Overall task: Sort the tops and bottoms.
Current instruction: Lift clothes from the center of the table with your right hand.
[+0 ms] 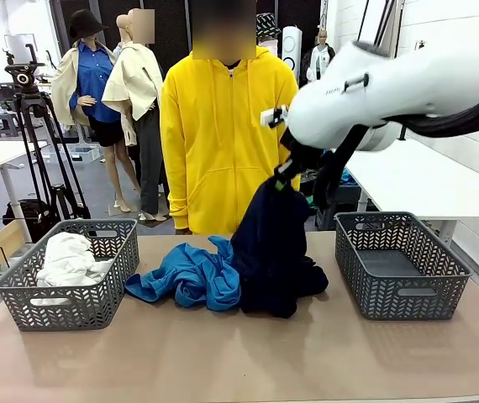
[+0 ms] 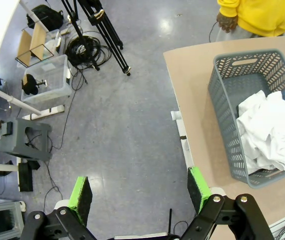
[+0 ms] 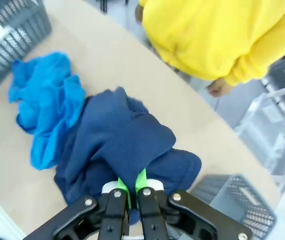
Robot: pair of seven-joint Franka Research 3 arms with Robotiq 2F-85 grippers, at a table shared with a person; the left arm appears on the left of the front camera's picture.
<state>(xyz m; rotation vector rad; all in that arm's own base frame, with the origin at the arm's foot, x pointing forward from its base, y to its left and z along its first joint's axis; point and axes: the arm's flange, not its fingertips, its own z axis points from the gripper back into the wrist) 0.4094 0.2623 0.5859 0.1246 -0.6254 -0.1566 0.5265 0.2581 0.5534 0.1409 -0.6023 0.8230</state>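
My right gripper (image 1: 283, 180) is shut on a dark navy bottom (image 1: 271, 252), pulling it up from the middle of the table so it hangs in a peak. In the right wrist view the green pads (image 3: 141, 179) pinch the navy bottom's (image 3: 127, 145) cloth. A bright blue top (image 1: 191, 275) lies crumpled on the table, touching the navy cloth's left side; the blue top (image 3: 45, 107) shows in the right wrist view too. A white top (image 1: 69, 257) lies in the left basket (image 1: 71, 306). My left gripper (image 2: 138, 192) is open over the floor, off the table's left end, beside that basket (image 2: 221, 107) holding the white top (image 2: 270, 130).
An empty grey basket (image 1: 399, 294) stands at the table's right. A person in a yellow hoodie (image 1: 218, 134) stands at the far edge behind the clothes. A tripod (image 2: 100, 30), cables and boxes sit on the floor left of the table.
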